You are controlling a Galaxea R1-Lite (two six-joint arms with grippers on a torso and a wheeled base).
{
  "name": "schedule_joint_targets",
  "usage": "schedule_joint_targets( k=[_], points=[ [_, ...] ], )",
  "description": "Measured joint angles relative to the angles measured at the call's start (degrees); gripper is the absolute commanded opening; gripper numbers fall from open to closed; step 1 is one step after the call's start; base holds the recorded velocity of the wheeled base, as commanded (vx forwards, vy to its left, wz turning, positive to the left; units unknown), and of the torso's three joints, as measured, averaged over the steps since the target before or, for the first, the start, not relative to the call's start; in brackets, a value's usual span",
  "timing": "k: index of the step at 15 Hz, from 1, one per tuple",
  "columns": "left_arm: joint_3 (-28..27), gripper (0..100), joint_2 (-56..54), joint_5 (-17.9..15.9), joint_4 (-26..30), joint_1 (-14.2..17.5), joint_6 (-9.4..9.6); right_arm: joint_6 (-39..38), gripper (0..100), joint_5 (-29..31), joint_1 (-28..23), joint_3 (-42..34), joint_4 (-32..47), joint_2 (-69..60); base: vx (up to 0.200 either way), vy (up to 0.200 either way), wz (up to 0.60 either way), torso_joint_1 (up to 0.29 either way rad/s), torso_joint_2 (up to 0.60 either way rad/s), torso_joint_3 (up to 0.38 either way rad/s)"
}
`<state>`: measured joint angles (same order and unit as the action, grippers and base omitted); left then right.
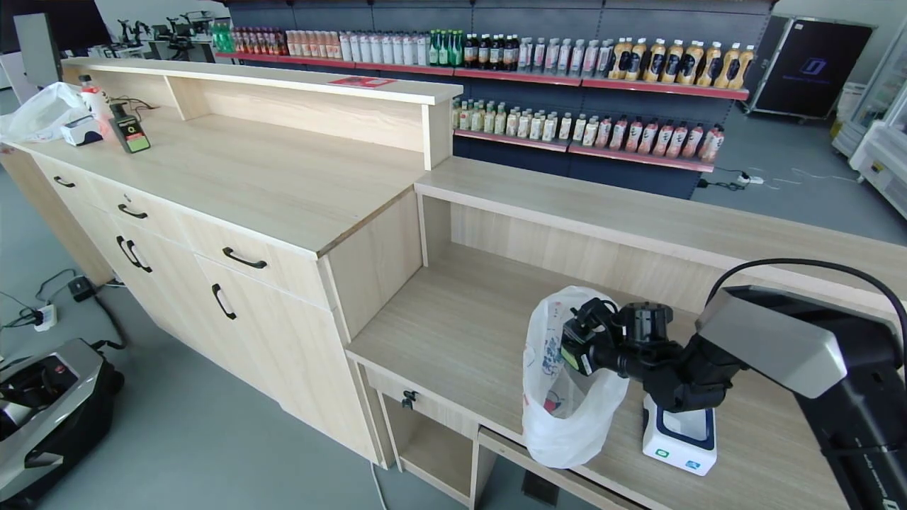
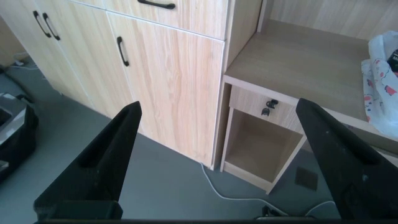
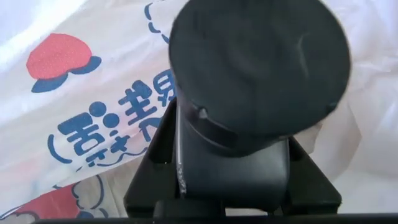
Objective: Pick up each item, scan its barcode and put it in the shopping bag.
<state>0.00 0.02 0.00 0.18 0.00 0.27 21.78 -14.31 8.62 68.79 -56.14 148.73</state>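
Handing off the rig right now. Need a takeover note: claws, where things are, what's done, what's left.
Left claw: open, holding nothing, out over the floor in front of the cabinets.
Right claw: opening around a dark item, at the mouth of the shopping bag.
Bag stands on the lower counter, with the scanner right beside it.
Done: item picked up and brought to the bag; whether it was scanned, cannot tell.
Left: finish releasing it into the bag.
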Motion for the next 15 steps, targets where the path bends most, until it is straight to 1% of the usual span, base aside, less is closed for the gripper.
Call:
schedule_joint_targets(
  k=[1, 5, 9, 11, 13, 15],
  points=[
    [0.00, 100, 0.00, 0.00, 0.00, 0.00, 0.00, 0.11, 100, 0.00, -0.05, -0.09, -0.11, 0.09, 0.000, 0.000, 0.00, 0.000, 0.00, 0.000],
    [0.00, 100, 0.00, 0.00, 0.00, 0.00, -0.02, -0.24, 100, 0.00, -0.88, -2.34, -0.27, -1.15, 0.000, 0.000, 0.00, 0.000, 0.00, 0.000],
    [0.00, 100, 0.00, 0.00, 0.00, 0.00, 0.00, -2.33, 100, 0.09, -1.57, -5.95, 0.28, -8.92, 0.000, 0.000, 0.00, 0.000, 0.00, 0.000],
    [0.00, 100, 0.00, 0.00, 0.00, 0.00, 0.00, -2.49, 100, 0.20, -2.26, -11.28, 0.06, -16.51, 0.000, 0.000, 0.00, 0.000, 0.00, 0.000],
    [0.00, 100, 0.00, 0.00, 0.00, 0.00, 0.00, -2.13, 100, 0.38, -4.11, -19.98, 0.39, -26.70, 0.000, 0.000, 0.00, 0.000, 0.00, 0.000],
    [0.00, 100, 0.00, 0.00, 0.00, 0.00, 0.00, 0.33, 100, 1.12, -7.50, -28.05, 3.45, -37.60, 0.000, 0.000, -0.60, 0.002, 0.00, 0.000]
  ],
)
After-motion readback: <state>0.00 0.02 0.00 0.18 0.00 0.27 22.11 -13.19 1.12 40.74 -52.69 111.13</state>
